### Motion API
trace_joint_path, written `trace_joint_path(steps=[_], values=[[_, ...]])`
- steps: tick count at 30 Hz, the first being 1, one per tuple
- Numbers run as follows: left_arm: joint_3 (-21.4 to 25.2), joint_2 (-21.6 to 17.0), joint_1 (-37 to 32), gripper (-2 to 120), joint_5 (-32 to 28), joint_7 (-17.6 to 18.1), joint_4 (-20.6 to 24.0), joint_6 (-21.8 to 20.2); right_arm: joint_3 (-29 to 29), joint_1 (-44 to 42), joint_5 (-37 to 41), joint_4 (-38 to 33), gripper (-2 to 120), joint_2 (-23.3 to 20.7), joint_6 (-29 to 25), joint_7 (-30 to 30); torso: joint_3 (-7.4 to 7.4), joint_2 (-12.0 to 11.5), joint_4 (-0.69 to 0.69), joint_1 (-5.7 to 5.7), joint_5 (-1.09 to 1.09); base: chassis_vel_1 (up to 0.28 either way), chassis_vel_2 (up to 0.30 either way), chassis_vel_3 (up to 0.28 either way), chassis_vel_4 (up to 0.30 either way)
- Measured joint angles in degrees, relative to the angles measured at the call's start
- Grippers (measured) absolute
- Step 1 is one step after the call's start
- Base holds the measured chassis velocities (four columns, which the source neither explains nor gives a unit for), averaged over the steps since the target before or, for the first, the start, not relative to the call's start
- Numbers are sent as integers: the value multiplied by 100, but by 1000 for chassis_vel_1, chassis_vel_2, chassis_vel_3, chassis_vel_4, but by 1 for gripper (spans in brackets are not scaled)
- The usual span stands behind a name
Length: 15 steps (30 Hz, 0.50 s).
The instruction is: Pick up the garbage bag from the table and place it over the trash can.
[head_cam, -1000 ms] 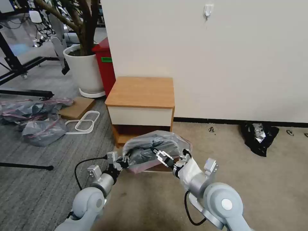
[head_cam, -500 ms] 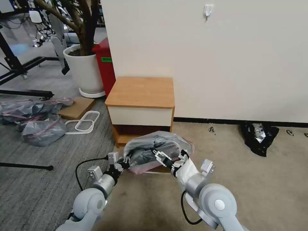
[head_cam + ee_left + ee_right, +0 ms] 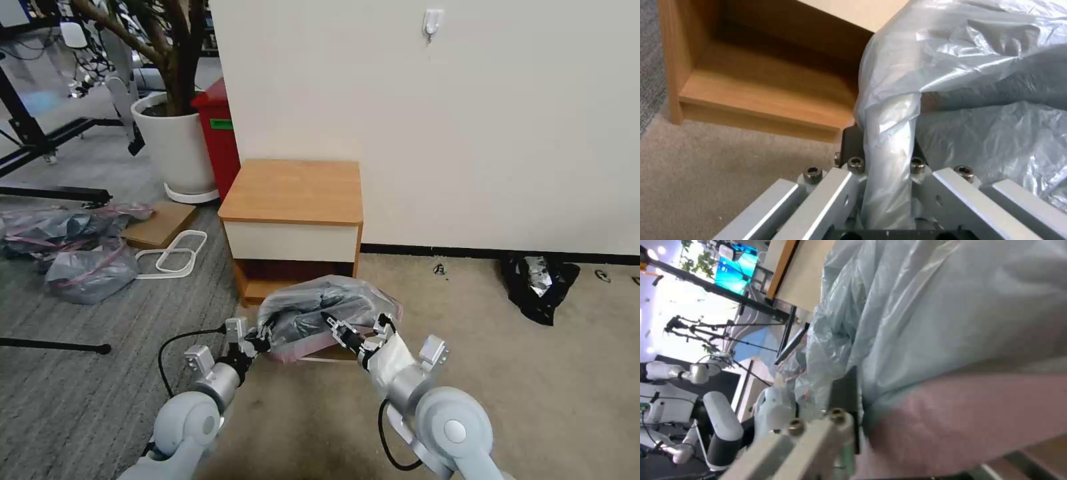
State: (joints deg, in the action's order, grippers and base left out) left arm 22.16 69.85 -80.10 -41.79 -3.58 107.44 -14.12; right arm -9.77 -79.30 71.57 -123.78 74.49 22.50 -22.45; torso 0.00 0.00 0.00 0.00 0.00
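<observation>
While the left pincer grips it and the right one closes on it, the garbage bag (image 3: 320, 313) drapes the trash can (image 3: 333, 351)

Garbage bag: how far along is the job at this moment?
Done: the table top is bare and the garbage bag is lifted. In hand: left gripper pinches an edge and right gripper is closing on one, spreading it low before the table. Left: seating it over the trash can, hidden beneath.

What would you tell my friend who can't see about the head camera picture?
Of two robot grippers, the left gripper holds and the right gripper is closing on a grey garbage bag with a pink rim spread between them, low in front of a small wooden table by a white wall.
</observation>
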Motion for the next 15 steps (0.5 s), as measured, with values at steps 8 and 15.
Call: trace_joint_path(steps=[8, 15], values=[[2, 22, 57, 2, -19, 13, -55, 0, -35, -90, -33, -34, 0, -74, -57, 76, 0, 0, 0, 0, 0, 0, 0, 0, 0], [63, 16, 220, 2, -170, 159, -163, 9, -105, -268, -34, -182, 0, -163, -65, 129, 0, 0, 0, -1, 0, 0, 0, 0, 0]])
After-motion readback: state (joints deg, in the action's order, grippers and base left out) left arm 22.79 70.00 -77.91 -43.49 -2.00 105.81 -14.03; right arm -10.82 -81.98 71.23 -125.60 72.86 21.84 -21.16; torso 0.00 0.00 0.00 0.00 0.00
